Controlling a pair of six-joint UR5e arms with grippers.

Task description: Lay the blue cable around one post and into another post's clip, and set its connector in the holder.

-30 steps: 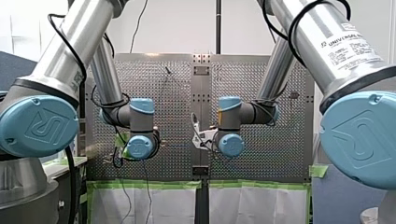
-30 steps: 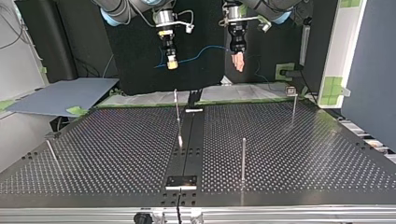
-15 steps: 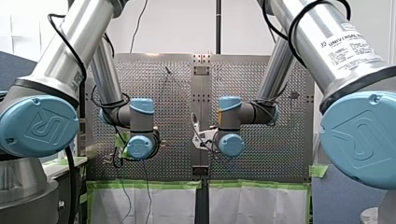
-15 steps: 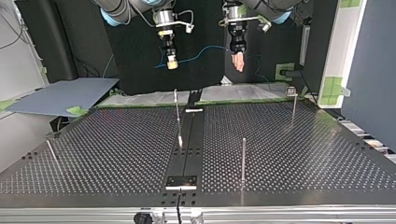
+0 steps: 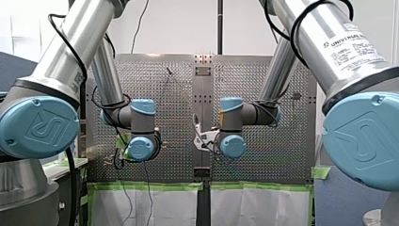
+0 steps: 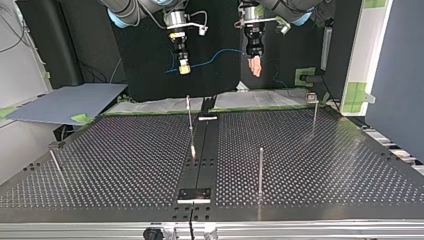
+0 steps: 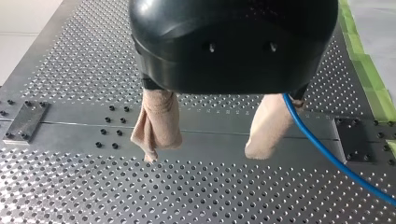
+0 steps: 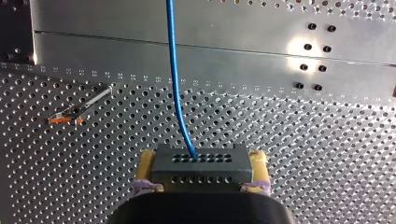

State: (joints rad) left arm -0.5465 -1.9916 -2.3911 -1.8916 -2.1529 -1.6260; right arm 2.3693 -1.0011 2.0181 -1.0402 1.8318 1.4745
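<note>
Blue cable (image 6: 215,57) hangs in the air, well above the perforated table (image 6: 325,165) and apart from the posts (image 6: 260,170). In the top view it is strung in a shallow arch between the two grippers. One end enters the connector (image 8: 201,173), a dark block with rows of holes.

Right gripper (image 8: 203,162): yellow pads closed on the connector's two short sides. The cable leaves the block ahead of the gripper and runs on over the table's plain centre strip (image 8: 233,56).

Left gripper (image 7: 203,154): beige padded fingers (image 7: 156,121) spread apart, with only the table seen between them. The cable comes out at the outer side of one finger, near its root, and slants away over the table. Cannot tell whether it touches that finger.

Pose, front view: my left arm (image 5: 141,132) and my right arm (image 5: 233,129) reach in from the sides. Their wrists are bent and about level with each other, one on each side of the centre strip.

Pose, top view: both grippers point straight down, near each other at about the same height, over the table's far edge in that view.
</note>
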